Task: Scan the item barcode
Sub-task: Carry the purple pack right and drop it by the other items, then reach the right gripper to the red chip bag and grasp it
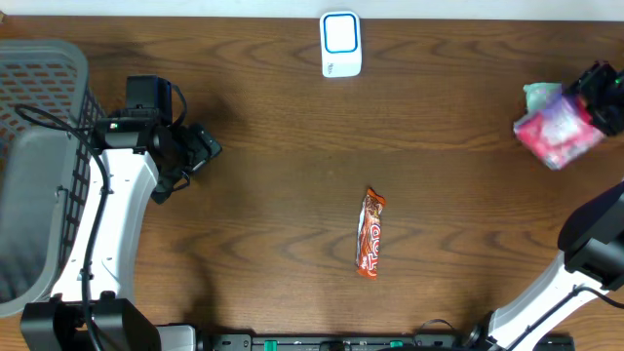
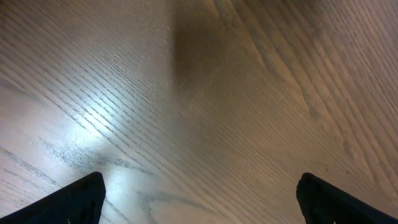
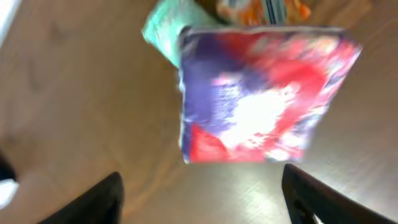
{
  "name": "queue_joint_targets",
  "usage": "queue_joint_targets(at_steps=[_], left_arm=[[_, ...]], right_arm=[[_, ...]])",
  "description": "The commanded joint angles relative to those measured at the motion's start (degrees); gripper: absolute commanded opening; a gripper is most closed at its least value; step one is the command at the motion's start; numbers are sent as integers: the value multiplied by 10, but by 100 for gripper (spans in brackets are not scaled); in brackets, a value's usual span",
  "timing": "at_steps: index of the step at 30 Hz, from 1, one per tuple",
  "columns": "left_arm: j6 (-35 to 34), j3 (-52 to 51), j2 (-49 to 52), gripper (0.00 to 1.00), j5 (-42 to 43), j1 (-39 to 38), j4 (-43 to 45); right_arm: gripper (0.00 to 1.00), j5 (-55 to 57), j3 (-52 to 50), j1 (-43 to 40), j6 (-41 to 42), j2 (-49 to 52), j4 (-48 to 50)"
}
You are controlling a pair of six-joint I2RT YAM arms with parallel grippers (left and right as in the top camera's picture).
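A white barcode scanner with a blue-framed window lies at the table's far edge, centre. A red-orange candy bar lies lengthwise mid-table. At the far right a pink-red packet is falling to the table, blurred in the right wrist view as the packet. My right gripper sits just right of it, open, with the packet beyond its fingertips and nothing between them. On the left, my left gripper hovers over bare wood, open and empty.
A grey mesh basket stands at the left edge beside the left arm. A pale green item lies behind the pink packet, with an orange-printed packet just past it. The table is dark brown wood.
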Motion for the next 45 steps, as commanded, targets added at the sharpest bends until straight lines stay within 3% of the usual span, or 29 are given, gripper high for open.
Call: queue_joint_targets(at_steps=[1, 4, 10, 14, 19, 24, 28, 30, 34, 38, 42, 45], left_arm=[[3, 0, -2, 98, -6, 3, -1], [3, 0, -2, 98, -6, 3, -1], [3, 0, -2, 98, -6, 3, -1], [3, 0, -2, 98, -6, 3, -1], [3, 0, -2, 98, -6, 3, -1], [3, 0, -2, 98, -6, 3, -1], [3, 0, -2, 98, -6, 3, -1], [3, 0, -2, 98, -6, 3, -1], [3, 0, -2, 98, -6, 3, -1], [3, 0, -2, 98, -6, 3, -1], [3, 0, -2, 98, -6, 3, -1], [3, 0, -2, 98, -6, 3, -1]], right_arm=[[84, -4, 6, 2, -44, 6, -15], [84, -27, 11, 3, -42, -9, -28], [84, -175, 14, 10, -54, -80, -57], [84, -298, 14, 48, -156, -120, -148], [75, -252, 3, 165, -258, -130, -292], [80, -131, -78, 311, -208, -131, -266], [84, 13, -158, 403, -53, -131, -207], [97, 20, -202, 439, -35, -131, -162], [99, 20, -280, 487, -16, -130, -118], [82, -11, -351, 518, 10, -130, -82], [78, -21, -417, 546, 33, -130, -29], [67, -21, -467, 564, 69, -130, 23]])
